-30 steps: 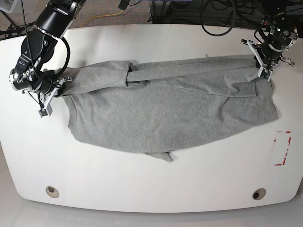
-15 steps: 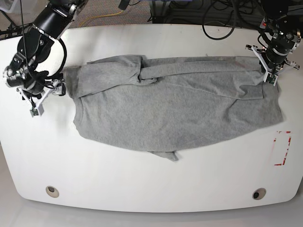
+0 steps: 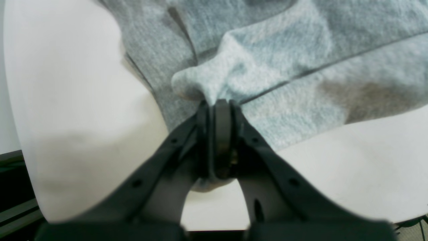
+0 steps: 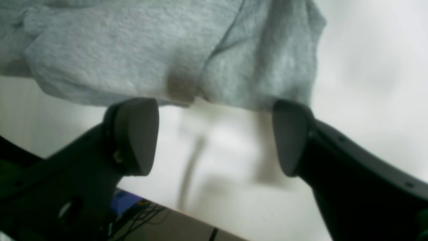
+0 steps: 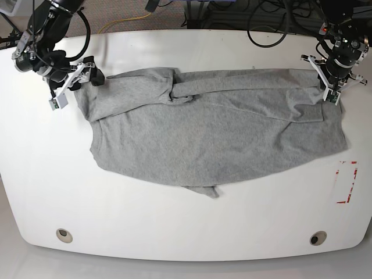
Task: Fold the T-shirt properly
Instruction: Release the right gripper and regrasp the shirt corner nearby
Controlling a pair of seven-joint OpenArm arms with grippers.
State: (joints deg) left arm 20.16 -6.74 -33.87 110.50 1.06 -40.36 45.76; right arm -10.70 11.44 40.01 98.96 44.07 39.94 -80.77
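**One corner held, one corner released**

Near edge: two round holes [image 5: 64,235] in the white table [image 5: 186,232]; a red-marked rectangle [image 5: 347,182] on the base view's right. Centre: the T-shirt [image 5: 215,142], long axis running arm to arm. Far corners: the left gripper [image 5: 332,93], pressed together on cloth; the right gripper [image 5: 72,87], spread and empty, just beside the opposite edge. Nothing obstructs either.

The base view looks straight down on the whole counter [image 5: 186,232]. Each wrist view sits close behind its own pincer, facing the T-shirt [image 5: 215,139] edge, which all three share.
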